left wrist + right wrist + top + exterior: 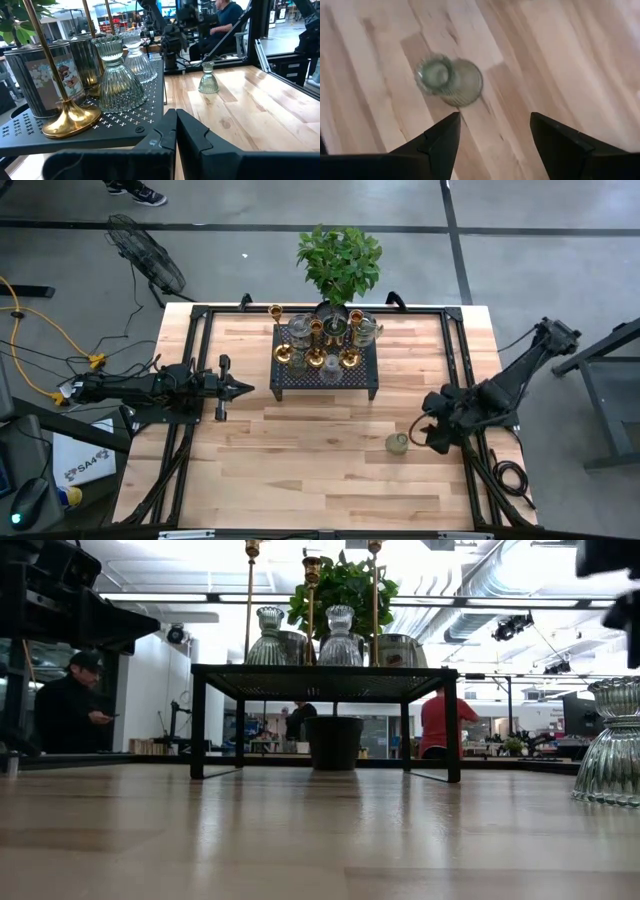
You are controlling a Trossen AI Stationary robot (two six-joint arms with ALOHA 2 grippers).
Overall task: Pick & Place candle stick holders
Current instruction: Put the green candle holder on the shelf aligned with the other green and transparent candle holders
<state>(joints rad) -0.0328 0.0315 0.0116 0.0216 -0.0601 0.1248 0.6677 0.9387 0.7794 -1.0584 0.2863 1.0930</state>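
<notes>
Glass holder (449, 81) stands upright on bench (300, 470), just ahead of my right claw (495, 137), fingers wide w/ nothing in them. Left claw (176, 131) shut, far off by black stand (326, 377).

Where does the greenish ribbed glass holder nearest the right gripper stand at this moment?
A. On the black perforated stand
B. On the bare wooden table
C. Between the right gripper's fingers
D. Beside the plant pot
B: the greenish glass holder stands alone on the wooden table, just ahead of the open right gripper, which is not touching it.
</notes>
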